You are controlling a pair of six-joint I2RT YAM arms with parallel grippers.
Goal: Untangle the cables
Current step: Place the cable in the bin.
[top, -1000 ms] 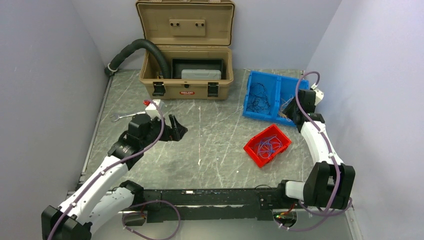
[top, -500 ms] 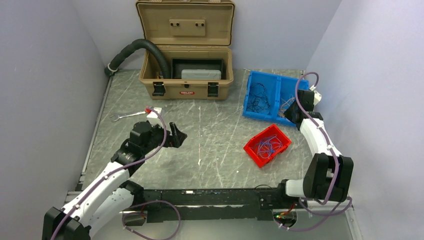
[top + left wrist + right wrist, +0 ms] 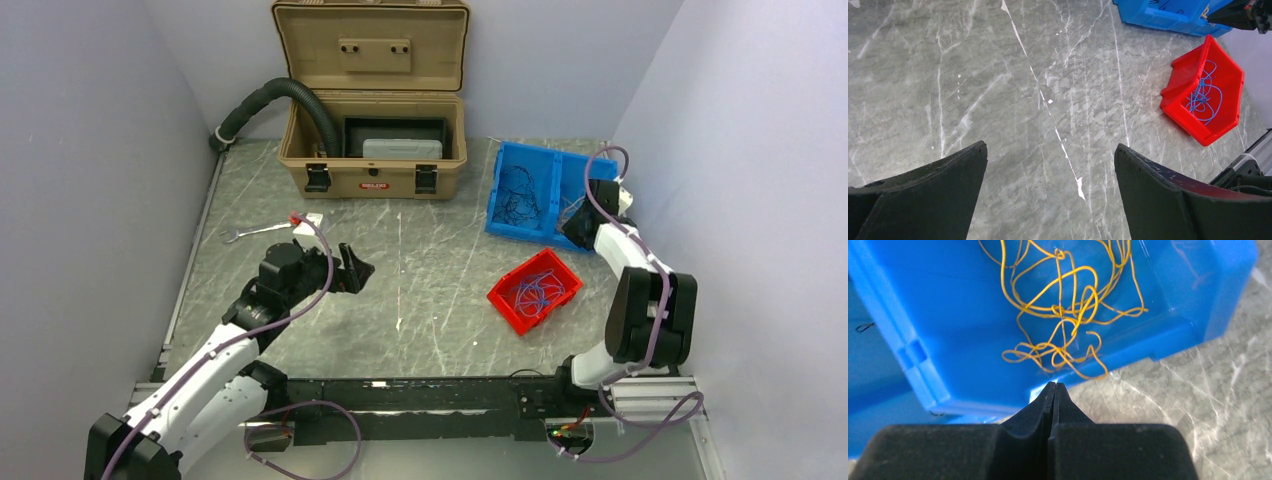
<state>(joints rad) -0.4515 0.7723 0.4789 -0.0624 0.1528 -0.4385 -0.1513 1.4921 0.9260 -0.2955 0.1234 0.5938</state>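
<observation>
The cables lie sorted in bins. Yellow-orange wires (image 3: 1063, 315) fill the right compartment of the blue bin (image 3: 500, 205), black wires (image 3: 520, 190) the left one. Blue wires (image 3: 1203, 95) sit in the red bin (image 3: 512, 310). My right gripper (image 3: 1054, 385) is shut with nothing visible between its jaws. Its tips hover over the blue bin's near wall, just short of the yellow loops, and in the top view the right gripper (image 3: 572, 228) is at the bin's right corner. My left gripper (image 3: 1050, 150) hangs open over bare table, left of the red bin (image 3: 1218, 130).
An open tan toolbox (image 3: 375, 140) stands at the back, with a black corrugated hose (image 3: 270, 100) running into it. A small wrench (image 3: 245, 233) lies at the left. Walls close in on both sides.
The right gripper went from partly open to shut, and its arm came down so the gripper sits at the bin's near edge. The left arm barely moved.
</observation>
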